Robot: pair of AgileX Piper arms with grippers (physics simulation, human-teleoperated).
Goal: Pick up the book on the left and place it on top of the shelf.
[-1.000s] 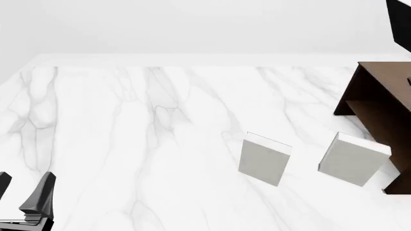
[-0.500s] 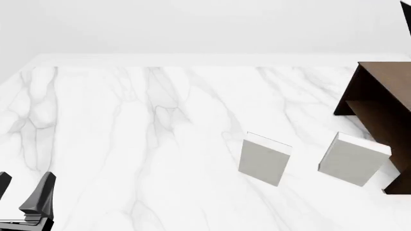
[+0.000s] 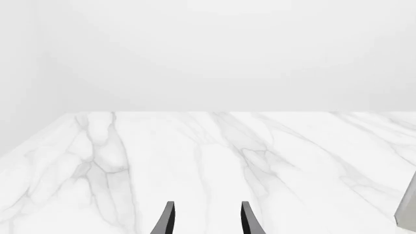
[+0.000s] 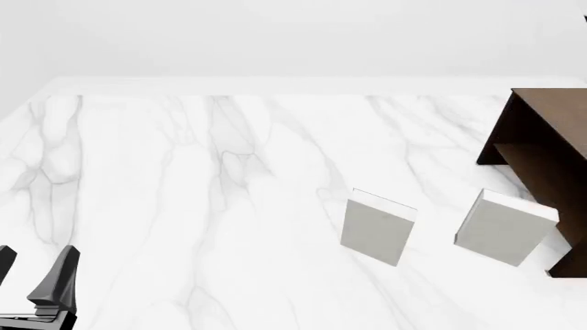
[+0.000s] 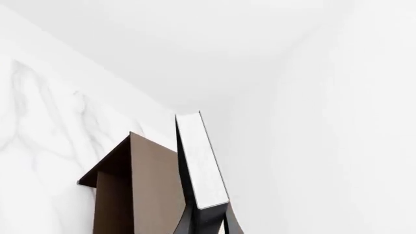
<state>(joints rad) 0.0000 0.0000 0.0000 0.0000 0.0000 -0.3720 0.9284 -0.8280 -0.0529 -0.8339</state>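
Note:
The book (image 5: 201, 161), slim with a dark cover and white page edges, is held edge-on in the right wrist view, with my right gripper (image 5: 209, 224) shut on its lower end. It hangs beside and above the dark brown shelf (image 5: 136, 190), apart from it. In the front view the shelf (image 4: 541, 130) stands at the right edge, and the book and right gripper lie almost wholly outside that picture. My left gripper (image 4: 32, 271) rests low at the table's near left, open, with nothing between its fingers (image 3: 167, 219).
Two thicker pale grey books stand upright on the marble table (image 4: 183, 179): one (image 4: 378, 227) right of centre, the other (image 4: 504, 227) close to the shelf's near leg. One pale book's edge (image 3: 407, 214) shows in the left wrist view.
The dark shape at the front view's top right corner has shrunk and slid almost out of frame to the right and slightly down. The left arm and the pale books have not moved.

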